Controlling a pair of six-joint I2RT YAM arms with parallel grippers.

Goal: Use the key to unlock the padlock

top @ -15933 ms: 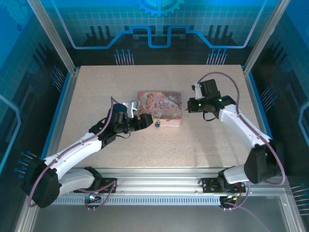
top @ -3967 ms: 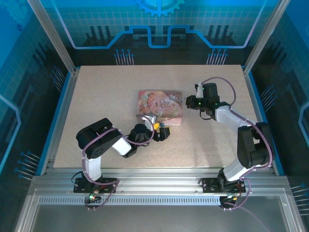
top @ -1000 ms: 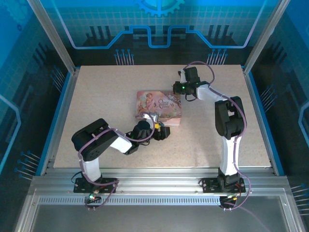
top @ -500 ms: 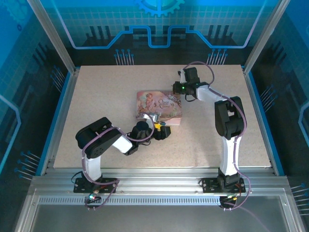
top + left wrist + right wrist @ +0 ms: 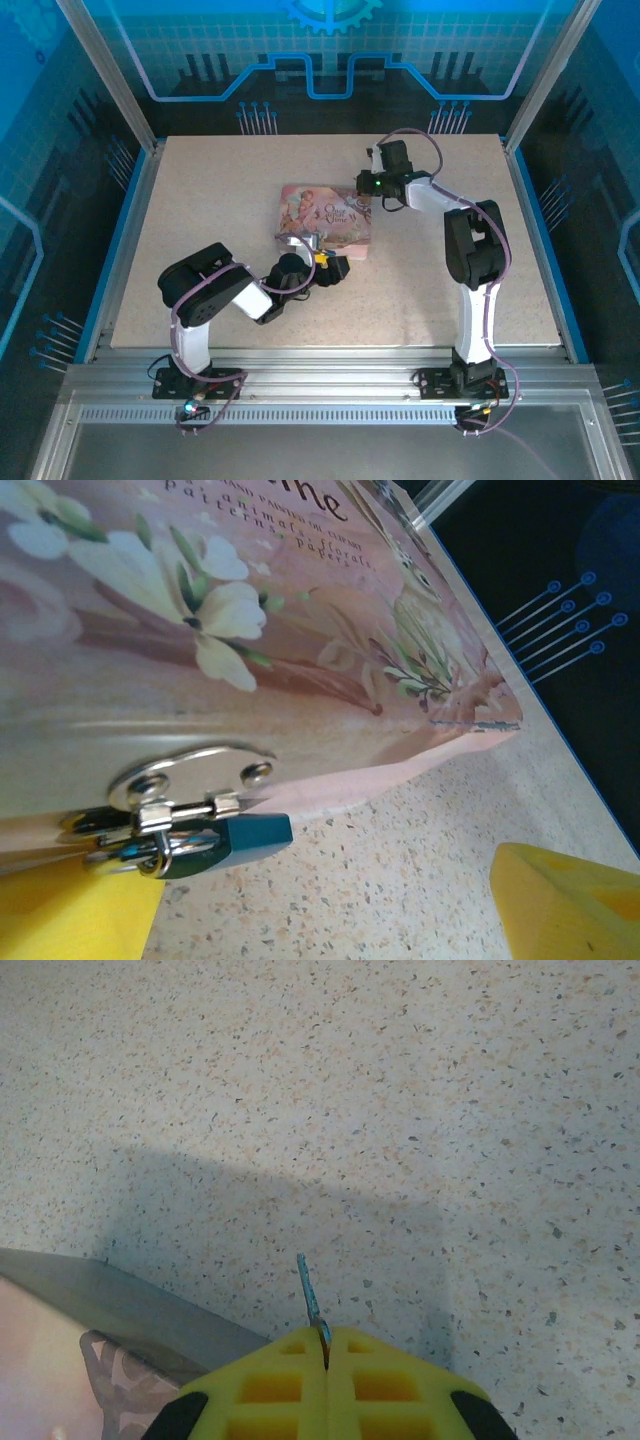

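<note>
You can partly read the tin [image 5: 300, 630], its lettering is cropped up close. The padlock [image 5: 215, 842] is teal with a silver shackle. The left gripper [image 5: 320, 905] sits apart; the right gripper [image 5: 325, 1345] clamps the key [image 5: 311, 1302].

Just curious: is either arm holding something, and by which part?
The right jaws pinch the key by one end; the rest pokes out. The left jaws hold nothing.

Place: robot test cell, lab-type | Enclosure: aluminium frame posts [image 5: 110, 75], blue wall panels [image 5: 330, 60] printed with circuit traces and a gear | Work surface: speckled tabletop [image 5: 200, 200], boxed in | Fixtures: left arm [image 5: 215, 290] and right arm [image 5: 470, 260], white and black, bolted to a slotted rail [image 5: 330, 365] at the near edge
</note>
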